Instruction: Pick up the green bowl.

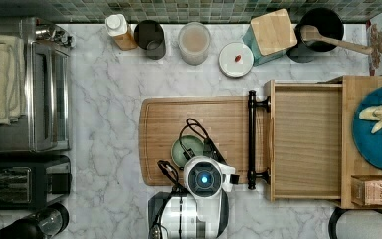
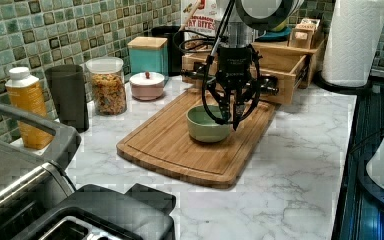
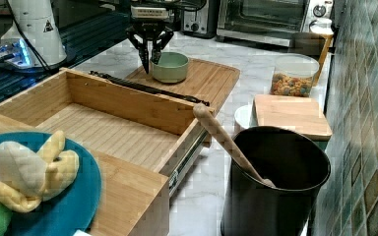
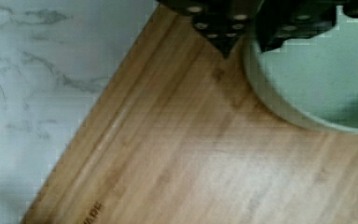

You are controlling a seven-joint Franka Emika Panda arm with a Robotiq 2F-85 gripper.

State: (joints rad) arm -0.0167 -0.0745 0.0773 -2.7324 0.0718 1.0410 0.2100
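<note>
on the bamboo cutting board [image 1: 164,114], seen from the top view, the green bowl [image 1: 184,151] sits toward the board's lower edge, partly hidden under the arm's round wrist, with black cables looping over it. from this angle the fingers are covered, so the top view settles nothing about them. over in the left view the gripper [image 2: 231,116] hangs straight down at the bowl's [image 2: 207,125] rim, one finger dipping inside the bowl and the other standing outside the wall on the left view's right, with a narrow gap between them that the rim seems to sit in; i judge they straddle the wall without yet pinching it, though contact is hard to read. the right view agrees: the gripper [image 3: 149,54] has one finger outside the bowl [image 3: 171,66] on the right view's left and the other at or just inside the rim, and the bowl rests flat on the board. the wrist view shows the dark fingertips [image 4: 221,30] at the bowl's [image 4: 317,84] pale curved wall, with grained wood beneath and veined marble countertop [image 4: 37,70] beyond the board's edge. the step in hand looks like the final placing for a rim grasp; the next move calls for squeezing firmly on the thin wall, then lifting straight up. the bowl is smooth, glossy and round, likely slippery, so a weak pinch could let it tilt or slide out.
</note>
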